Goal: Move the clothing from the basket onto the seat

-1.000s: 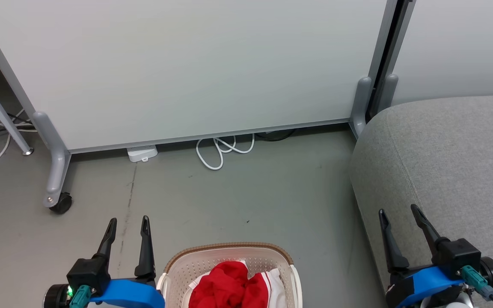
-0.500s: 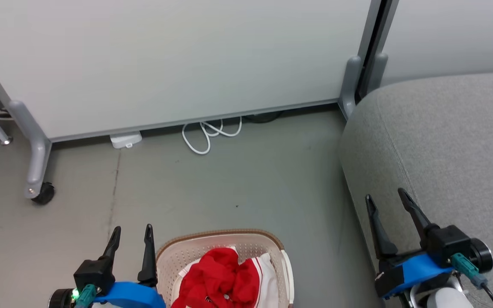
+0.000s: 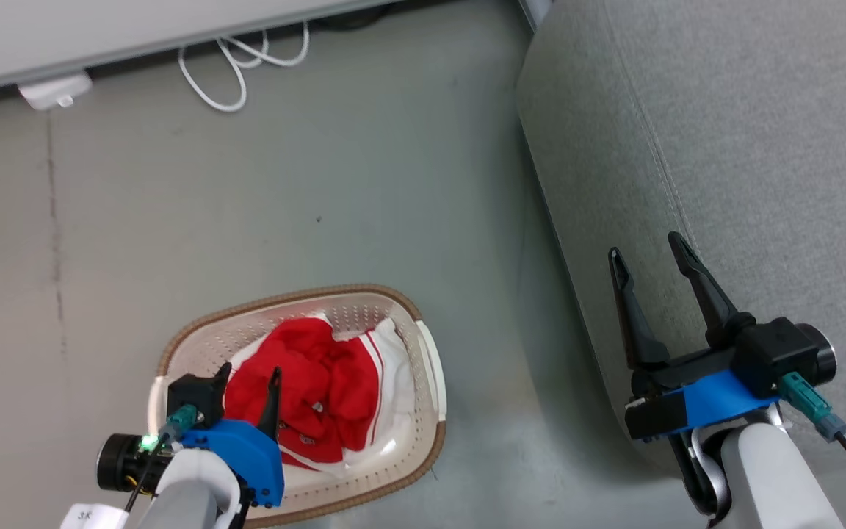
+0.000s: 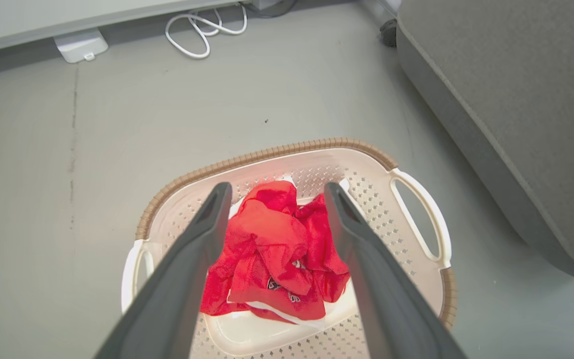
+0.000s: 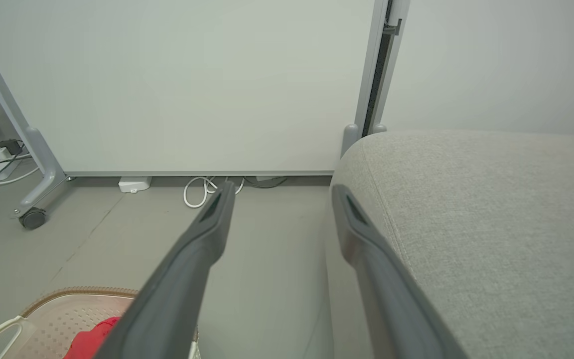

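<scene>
- The left gripper [image 3: 250, 373] hangs over the basket [image 3: 283, 296], its fingers spread wide and holding nothing.
- The clothing [image 3: 305, 378], red with white stripes, lies crumpled inside the basket, which stands on the floor [image 3: 247, 206] near the seat [image 3: 746, 147].
- The right gripper [image 3: 646, 246] is also spread wide and empty, above the seat's edge.

Head above; wrists lower; common basket [image 3: 358, 311]

Left gripper [image 4: 273, 192] hangs wide open right over the crumpled red clothing [image 4: 274, 249] in the laundry basket [image 4: 416, 224]; grey sofa [image 4: 516, 99] off to its right.
</scene>
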You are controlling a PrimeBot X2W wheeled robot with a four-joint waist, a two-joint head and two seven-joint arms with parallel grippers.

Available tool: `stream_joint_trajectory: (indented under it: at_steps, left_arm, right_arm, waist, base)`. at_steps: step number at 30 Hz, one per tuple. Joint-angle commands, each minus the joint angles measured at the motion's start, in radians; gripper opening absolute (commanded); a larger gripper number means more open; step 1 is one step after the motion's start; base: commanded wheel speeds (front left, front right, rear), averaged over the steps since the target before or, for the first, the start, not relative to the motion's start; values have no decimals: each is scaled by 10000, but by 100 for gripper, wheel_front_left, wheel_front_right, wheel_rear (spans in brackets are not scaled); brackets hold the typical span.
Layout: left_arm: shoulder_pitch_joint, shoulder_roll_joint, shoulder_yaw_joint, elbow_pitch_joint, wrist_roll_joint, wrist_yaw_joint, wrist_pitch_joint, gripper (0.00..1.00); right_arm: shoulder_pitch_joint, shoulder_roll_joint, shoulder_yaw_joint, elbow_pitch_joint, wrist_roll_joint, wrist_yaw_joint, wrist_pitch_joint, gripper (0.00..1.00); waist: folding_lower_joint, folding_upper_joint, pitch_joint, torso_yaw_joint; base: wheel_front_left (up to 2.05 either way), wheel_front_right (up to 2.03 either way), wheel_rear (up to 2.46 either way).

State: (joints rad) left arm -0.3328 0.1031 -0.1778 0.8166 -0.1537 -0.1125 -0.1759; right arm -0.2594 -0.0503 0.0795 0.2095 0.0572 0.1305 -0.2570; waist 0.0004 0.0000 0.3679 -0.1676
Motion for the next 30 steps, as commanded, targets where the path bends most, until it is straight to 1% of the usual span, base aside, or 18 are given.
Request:
stream_joint_trajectory:
  at_steps: [1,3,4,5,11,14,22,30]
  left_arm:
    - [-278,131,-25,83,73,-12,-3,100]
    - [-662,229,-108,544,98,-45,120,100]
    - [-1022,346,-134,936,103,-65,94,100]
    - [-1022,346,-134,936,103,-65,94,100]
    - [-1841,616,222,1892,-401,-105,163,100]
    - [-2159,804,371,2255,-521,114,180,100]
    - [-2971,1082,596,2761,-851,168,99,100]
    - [-3574,1278,789,3217,-1164,210,364,100]
  right_arm:
    - [-226,0,3,-37,57,5,-45,100]
    - [-397,0,103,-126,178,5,-69,100]
    - [-509,0,147,-180,298,5,-81,100]
    - [-509,0,147,-180,298,5,-81,100]
    - [-715,0,257,-615,748,5,-92,100]
    - [-767,1,297,-797,907,5,-94,100]
    - [-984,0,425,-1113,1305,5,-97,100]
    - [-1123,-2,545,-1225,1637,5,-98,100]
  waist:
    - [-4,0,1234,-786]
    - [-4,0,1791,-988]
    - [-4,0,2257,-1138]
    - [-4,0,2257,-1138]
    - [-4,0,3410,-1494]
    - [-4,0,3815,-1598]
    - [-4,0,4585,-1756]
    - [-4,0,5031,-2004]
  base:
    - [0,0,0]
    - [0,0,0]
    - [0,0,0]
    - [0,0,0]
    - [0,0,0]
    - [0,0,0]
    - [0,0,0]
    - [0,0,0]
